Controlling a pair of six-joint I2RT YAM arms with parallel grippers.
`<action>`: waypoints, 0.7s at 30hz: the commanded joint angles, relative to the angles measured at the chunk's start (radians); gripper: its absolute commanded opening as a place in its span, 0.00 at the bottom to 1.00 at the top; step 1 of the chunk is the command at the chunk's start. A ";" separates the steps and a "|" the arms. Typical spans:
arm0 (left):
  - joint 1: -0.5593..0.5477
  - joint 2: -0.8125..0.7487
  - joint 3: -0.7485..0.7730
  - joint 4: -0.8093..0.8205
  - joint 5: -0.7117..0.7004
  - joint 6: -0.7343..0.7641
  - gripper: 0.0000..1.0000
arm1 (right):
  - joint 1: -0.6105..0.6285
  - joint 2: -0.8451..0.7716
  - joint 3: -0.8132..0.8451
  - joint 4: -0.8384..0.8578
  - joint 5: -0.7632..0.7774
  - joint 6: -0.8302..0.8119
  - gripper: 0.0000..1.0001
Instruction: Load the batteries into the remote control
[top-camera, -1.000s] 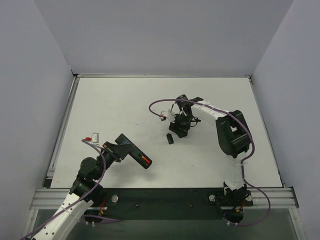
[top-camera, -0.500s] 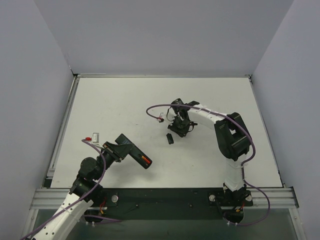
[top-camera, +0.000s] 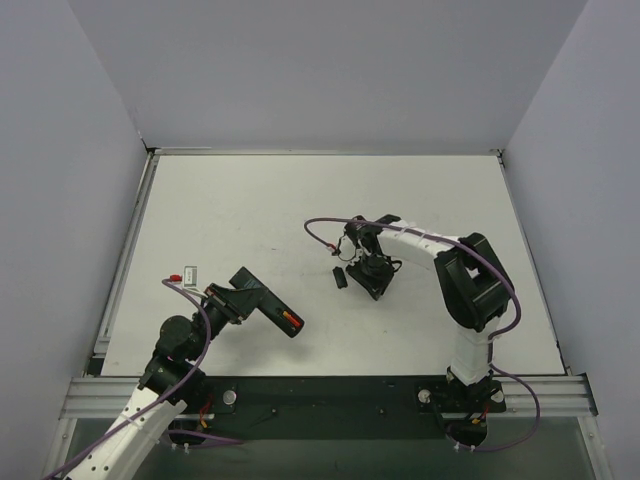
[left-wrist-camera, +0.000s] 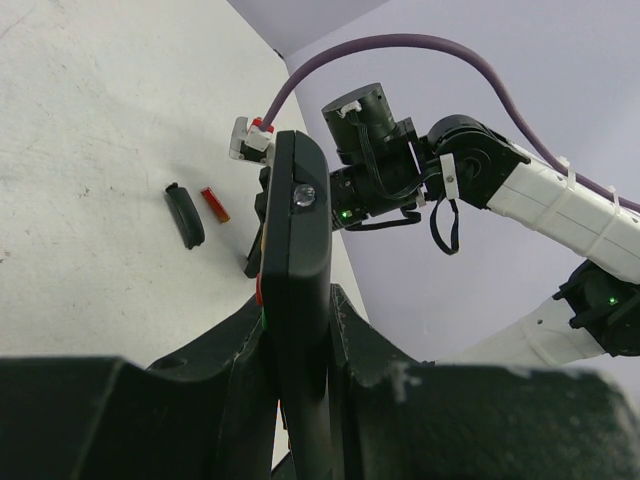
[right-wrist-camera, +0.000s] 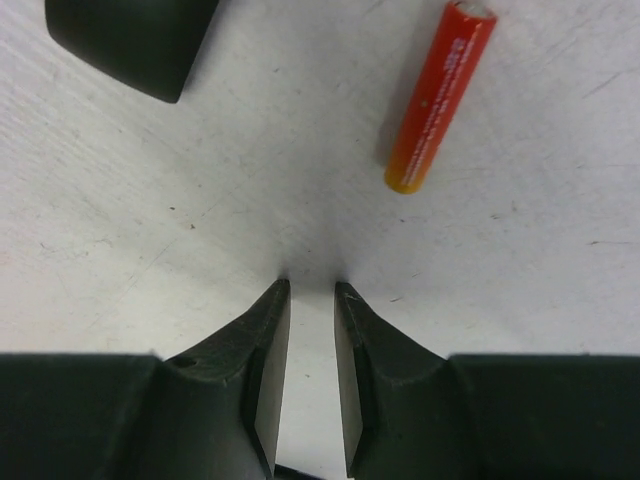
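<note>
The black remote control (top-camera: 266, 304) is held up off the table at the near left, edge-on, with my left gripper (top-camera: 232, 300) shut on it. In the left wrist view the remote control (left-wrist-camera: 297, 250) stands clamped between both fingers of the left gripper (left-wrist-camera: 300, 330). One red battery (right-wrist-camera: 440, 96) lies on the table, also seen from the left wrist as a battery (left-wrist-camera: 214, 204). My right gripper (right-wrist-camera: 311, 290) touches the table with its tips just short and left of it. Its jaws are narrowly apart with nothing between them. From above, the right gripper (top-camera: 372, 280) hides that battery.
A small black cover piece (top-camera: 340, 277) lies left of the right gripper, at cover piece (right-wrist-camera: 130, 40) in the right wrist view. A white cable connector with a red tip (top-camera: 183, 274) is fixed at the left arm's wrist. Purple cables loop over both arms.
The right gripper has moved nearer and slightly right, dropped its tips to the table and narrowed its jaws. The left arm and the remote have not moved.
</note>
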 joint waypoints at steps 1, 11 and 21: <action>0.002 -0.004 0.000 0.036 0.003 0.001 0.00 | 0.020 0.048 -0.033 -0.082 0.021 0.078 0.23; 0.002 -0.027 0.007 0.002 -0.004 0.007 0.00 | -0.017 0.002 0.052 0.008 -0.024 0.097 0.54; 0.002 -0.036 0.018 -0.018 -0.004 0.010 0.00 | -0.023 0.100 0.188 0.061 0.041 0.146 0.48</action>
